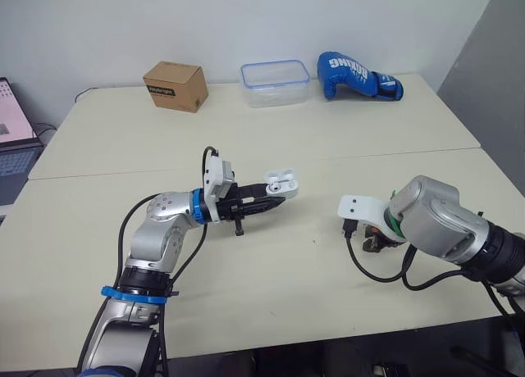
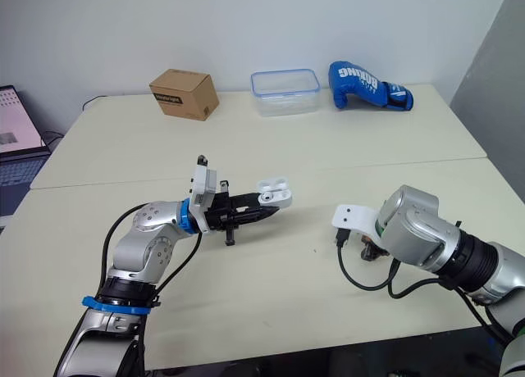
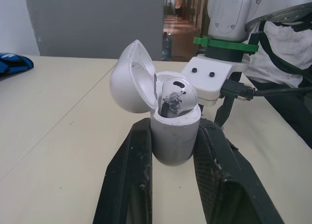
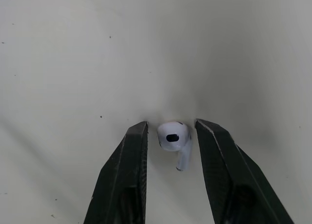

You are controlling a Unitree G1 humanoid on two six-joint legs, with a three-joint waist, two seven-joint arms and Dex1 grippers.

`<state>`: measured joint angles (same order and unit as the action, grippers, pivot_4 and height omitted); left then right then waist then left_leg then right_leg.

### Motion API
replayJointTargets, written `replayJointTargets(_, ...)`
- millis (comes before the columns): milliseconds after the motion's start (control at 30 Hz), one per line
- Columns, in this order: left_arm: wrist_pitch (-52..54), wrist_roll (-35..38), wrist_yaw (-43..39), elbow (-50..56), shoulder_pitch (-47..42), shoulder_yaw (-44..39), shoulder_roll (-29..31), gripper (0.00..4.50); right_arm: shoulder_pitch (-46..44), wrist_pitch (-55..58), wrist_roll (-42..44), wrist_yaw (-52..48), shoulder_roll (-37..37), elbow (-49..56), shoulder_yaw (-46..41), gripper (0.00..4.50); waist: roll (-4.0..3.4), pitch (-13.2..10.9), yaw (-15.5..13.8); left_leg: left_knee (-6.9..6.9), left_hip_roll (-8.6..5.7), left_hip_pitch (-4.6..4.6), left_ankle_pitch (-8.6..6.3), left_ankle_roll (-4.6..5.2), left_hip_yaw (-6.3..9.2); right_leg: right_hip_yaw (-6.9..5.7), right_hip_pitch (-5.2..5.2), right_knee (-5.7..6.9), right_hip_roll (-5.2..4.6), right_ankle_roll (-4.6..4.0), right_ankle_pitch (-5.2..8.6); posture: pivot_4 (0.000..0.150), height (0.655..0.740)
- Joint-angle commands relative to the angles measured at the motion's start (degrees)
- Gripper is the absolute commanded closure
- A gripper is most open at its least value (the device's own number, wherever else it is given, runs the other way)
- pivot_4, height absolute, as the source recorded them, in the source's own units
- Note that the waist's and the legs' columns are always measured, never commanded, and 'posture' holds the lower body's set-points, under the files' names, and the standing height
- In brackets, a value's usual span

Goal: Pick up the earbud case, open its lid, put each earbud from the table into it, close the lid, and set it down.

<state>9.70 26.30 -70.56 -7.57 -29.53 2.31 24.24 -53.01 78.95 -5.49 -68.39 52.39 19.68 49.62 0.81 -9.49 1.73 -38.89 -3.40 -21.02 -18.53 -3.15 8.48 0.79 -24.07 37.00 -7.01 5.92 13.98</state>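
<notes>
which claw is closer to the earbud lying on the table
Right. The right claw sits over the earbud, with one open finger on either side of it. The left claw is away to the robot's left, holding the open earbud case.

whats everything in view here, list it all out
earbud case: 1, white, lid open, held above the table
seated earbud: 1, white, in the open case
loose earbud: 1, white, lying on the table, right side
cardboard box: 1, brown, far left of the table
plastic container: 1, clear with blue rim, far middle
boxing glove: 1, blue, far right
laptop: 1, dark, off the table's left edge
table: 1, cream, seam across it
left end effector: black fingers, clamped on the case
right end effector: black fingers, open, one each side of the loose earbud
</notes>
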Motion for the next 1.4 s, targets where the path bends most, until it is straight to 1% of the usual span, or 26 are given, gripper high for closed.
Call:
replayJointTargets(33,-0.7,0.3,0.1,0.7,-0.6,-0.2,-0.2,3.66,-1.0,-0.1,1.3,1.4,0.8,0.9,1.0,3.38,0.00,0.0,0.0,0.00,0.00,0.00,0.00,0.00,0.00,0.00,0.00,0.00,0.00,0.00,0.00,0.150,0.7307)
replayJointTargets(133,-0.7,0.3,0.2,0.8,-0.6,-0.2,-0.2,3.66,-1.1,-0.3,2.0,1.9,1.0,0.9,1.2,4.15,0.00,0.0,0.0,0.00,0.00,0.00,0.00,0.00,0.00,-0.01,0.00,0.02,0.00,0.00,0.00,0.150,0.7307)
replayJointTargets(767,-0.7,0.3,0.2,0.9,-0.3,-0.2,-0.3,3.66,-1.9,-0.7,6.3,3.9,2.3,2.7,1.7,4.15,0.00,0.0,0.0,0.00,0.00,0.00,0.00,0.00,0.01,-0.01,0.00,0.00,0.00,0.00,0.00,0.150,0.7307)
replayJointTargets(900,-1.0,0.2,0.3,0.5,-0.1,-0.2,-0.4,3.66,-2.6,-0.9,7.4,3.8,3.1,3.5,0.0,4.15,0.00,0.0,0.0,0.01,0.00,0.00,0.00,0.00,0.00,-0.01,-0.01,0.00,0.00,0.00,0.00,0.150,0.7307)
replayJointTargets(1033,-1.3,0.2,1.0,-0.3,0.0,-0.8,-0.5,3.66,-1.6,-2.2,10.0,5.0,2.9,4.4,-7.5,4.15,0.00,0.0,0.0,0.01,0.00,-0.01,0.00,0.00,-0.01,0.00,-0.01,-0.01,0.00,0.00,0.00,0.150,0.7307)
replayJointTargets(1133,-1.5,0.4,1.2,-1.4,0.0,-1.4,-0.6,3.66,2.0,-0.4,12.9,8.4,0.1,4.2,-17.2,4.15,0.01,0.0,-0.1,0.02,0.01,-0.01,0.00,0.00,0.02,-0.03,-0.01,0.00,0.00,0.00,0.00,0.150,0.7307)
replayJointTargets(1233,-1.9,0.2,1.0,-2.3,-0.1,-1.3,-0.7,3.66,6.8,-2.2,15.0,11.4,-2.8,4.3,-25.4,4.15,0.01,0.0,-0.1,0.02,-0.01,-0.02,0.00,0.00,0.02,-0.02,-0.01,0.00,0.00,0.00,0.00,0.150,0.7307)
replayJointTargets(1300,-2.0,0.1,1.0,-3.2,-0.5,-1.3,-0.9,3.66,11.0,-1.1,18.6,13.4,-9.3,4.7,-36.6,4.15,0.01,0.0,-0.2,0.03,-0.01,-0.03,0.00,0.00,0.03,-0.03,0.01,-0.01,0.00,0.00,0.00,0.150,0.7307)
replayJointTargets(1400,-2.1,0.3,0.5,-4.7,-1.5,-1.3,-0.9,3.66,14.0,2.7,24.5,16.3,-22.2,7.2,-53.1,4.15,-0.02,0.0,0.0,0.02,0.02,-0.01,0.00,0.00,0.01,0.00,-0.02,0.07,0.01,-0.01,-0.01,0.150,0.7307)
